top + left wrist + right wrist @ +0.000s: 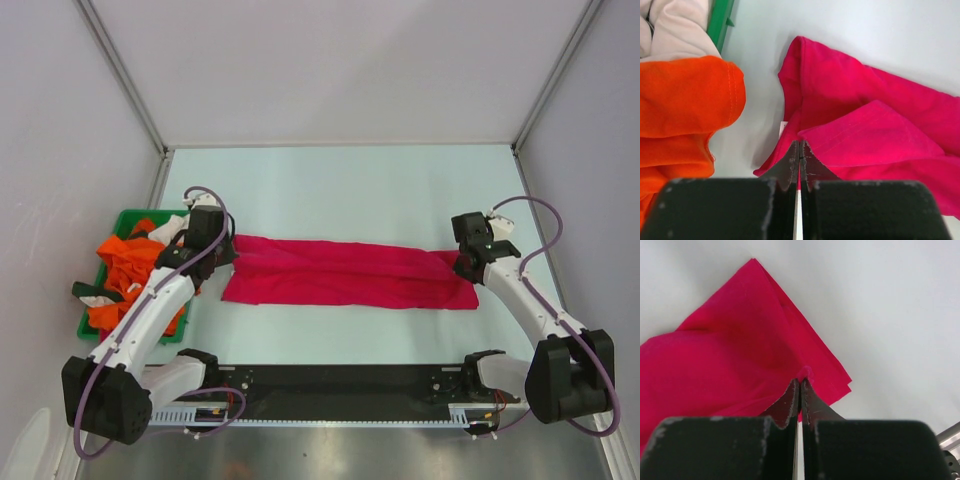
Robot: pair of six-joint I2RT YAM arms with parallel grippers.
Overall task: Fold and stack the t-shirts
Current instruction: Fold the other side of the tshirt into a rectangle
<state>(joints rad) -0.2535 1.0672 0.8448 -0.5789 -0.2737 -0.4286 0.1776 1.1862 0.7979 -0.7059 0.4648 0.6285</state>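
Note:
A crimson-pink t-shirt (pixel 345 272) lies folded into a long band across the table's middle. At the band's left end my left gripper (pixel 222 252) is shut on the cloth, and the left wrist view shows its tips (pixel 800 145) pinching the pink t-shirt (pixel 865 125) at a folded edge. On the right end my right gripper (pixel 470 258) is shut too. The right wrist view has a small tuft of the pink t-shirt (pixel 740 355) poking out between its tips (pixel 800 382). Orange t-shirts (pixel 128 270) are heaped in the tray at the left.
The green tray (pixel 127 221) stands at the table's left edge, beside the left arm, with orange cloth (pixel 685 100) and a pale cloth (pixel 675 30) in it. A black rail (pixel 340 385) runs along the near edge. Grey walls close in on three sides.

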